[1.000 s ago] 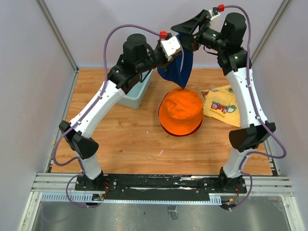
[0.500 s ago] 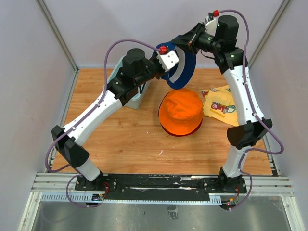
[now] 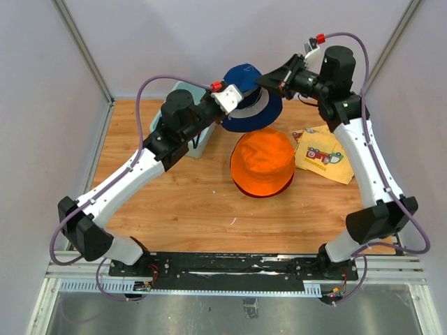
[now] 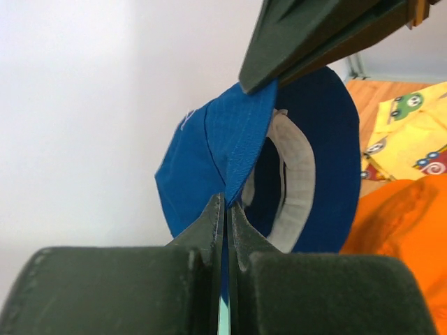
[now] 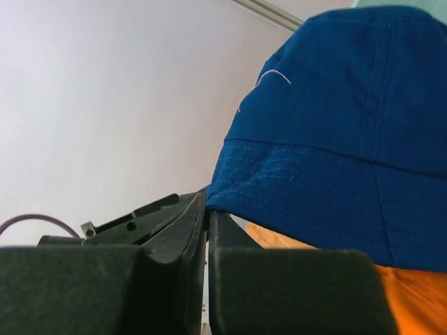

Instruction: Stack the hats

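Navy hat [image 3: 244,80] up in the air, held by the brim between the two pairs of fingers, well clear of the table [image 3: 174,202]. Pinched at one side of the brim by the left gripper [image 4: 225,209], fingers pressed flat together on a thin fold of blue cloth. Pinched close by on the same side by the right gripper [image 5: 207,216], also pressed together on the brim edge. Only a short piece of the brim running straight from one pinch to the other, so equally near to both arms. Crown turned up and away from the fingers, toward the back wall. Opening with the pale inner band turned down and toward the bases.

Below the fingers, and seemingly a little nearer to the bases than both pinches: orange hat [image 3: 262,164], crown up, with a thin red rim [image 3: 262,195] showing under its near edge. Probably the top of the stack. Coming move therefore judged as mainly downward and slightly toward the bases, both pinches together, to bring the opening over the orange crown. Beside the orange hat, on the right gripper's side, yellow cloth with red cars [image 3: 323,155]. Under the left arm, teal tub [image 3: 198,143].
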Robot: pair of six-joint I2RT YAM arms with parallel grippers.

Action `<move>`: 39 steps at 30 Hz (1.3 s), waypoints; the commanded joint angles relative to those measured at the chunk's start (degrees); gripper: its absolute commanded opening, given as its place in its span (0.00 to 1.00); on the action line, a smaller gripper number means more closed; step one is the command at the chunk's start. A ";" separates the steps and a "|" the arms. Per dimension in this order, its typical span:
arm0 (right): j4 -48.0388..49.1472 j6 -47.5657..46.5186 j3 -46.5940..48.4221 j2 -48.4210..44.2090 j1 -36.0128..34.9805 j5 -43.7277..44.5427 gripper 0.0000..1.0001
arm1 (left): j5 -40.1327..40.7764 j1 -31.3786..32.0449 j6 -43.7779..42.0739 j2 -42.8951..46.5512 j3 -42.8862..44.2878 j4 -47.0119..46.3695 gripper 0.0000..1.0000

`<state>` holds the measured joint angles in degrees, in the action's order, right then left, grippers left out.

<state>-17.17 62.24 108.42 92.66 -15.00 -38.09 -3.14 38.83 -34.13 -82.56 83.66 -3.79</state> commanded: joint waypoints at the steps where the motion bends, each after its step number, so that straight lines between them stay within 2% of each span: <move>1: 8.75 -3.71 -9.84 -9.00 2.05 1.90 0.01 | 1.02 -0.71 4.24 4.32 -4.39 -4.44 0.01; 6: 13.21 -3.66 -20.65 -15.15 4.04 0.44 0.01 | -0.47 0.65 6.21 7.69 -9.97 -5.97 0.01; 15: 12.65 -7.23 -30.55 -25.11 5.20 1.07 0.01 | -3.48 4.30 9.39 11.25 -15.33 -7.26 0.00; 32: 12.37 -10.34 -53.68 -44.11 6.85 2.25 0.02 | 2.19 16.23 11.40 14.76 -23.77 -4.99 0.01; 39: 11.96 -11.40 -60.09 -49.84 8.25 2.21 0.03 | 4.70 19.83 11.40 15.54 -25.89 -3.35 0.00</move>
<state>-6.26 53.65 50.63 45.65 -10.07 -38.92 -3.25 57.74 -23.05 -69.78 58.92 -7.70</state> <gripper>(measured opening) 0.033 0.014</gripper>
